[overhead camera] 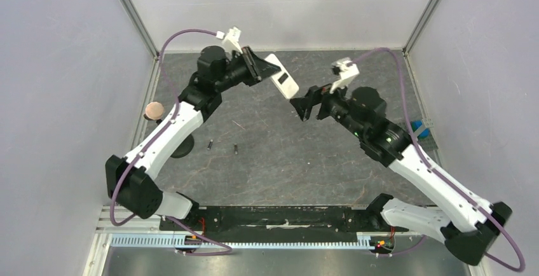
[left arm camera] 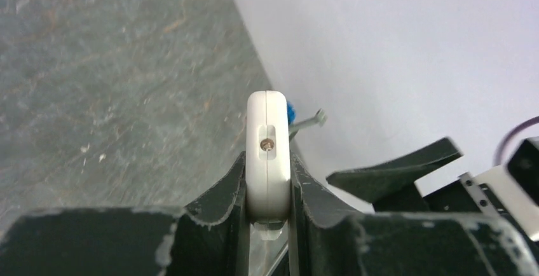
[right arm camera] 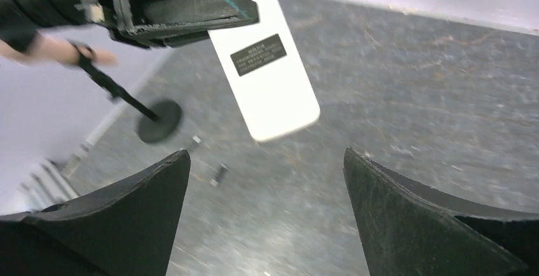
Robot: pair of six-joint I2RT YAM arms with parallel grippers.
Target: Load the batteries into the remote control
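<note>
The remote control [overhead camera: 287, 85] is a white handset held in the air over the back of the table, with my left gripper [overhead camera: 272, 69] shut on one end. In the left wrist view the remote control [left arm camera: 269, 142] stands edge-on, clamped between both fingers of the left gripper [left arm camera: 269, 190]. My right gripper [overhead camera: 304, 107] is open just beyond the remote's free end, apart from it. In the right wrist view the right gripper [right arm camera: 267, 155] holds nothing, and the remote control [right arm camera: 270, 66] shows its plain back with a dark label. Two batteries [overhead camera: 209, 144] [overhead camera: 236, 149] lie on the table, also batteries [right arm camera: 219, 174] [right arm camera: 194, 142].
A black stand with a round base [overhead camera: 182, 147] and a pinkish disc [overhead camera: 154, 109] stands at the left wall. A blue object [overhead camera: 419, 128] sits by the right wall. White walls close in the grey table [overhead camera: 286, 161] on three sides.
</note>
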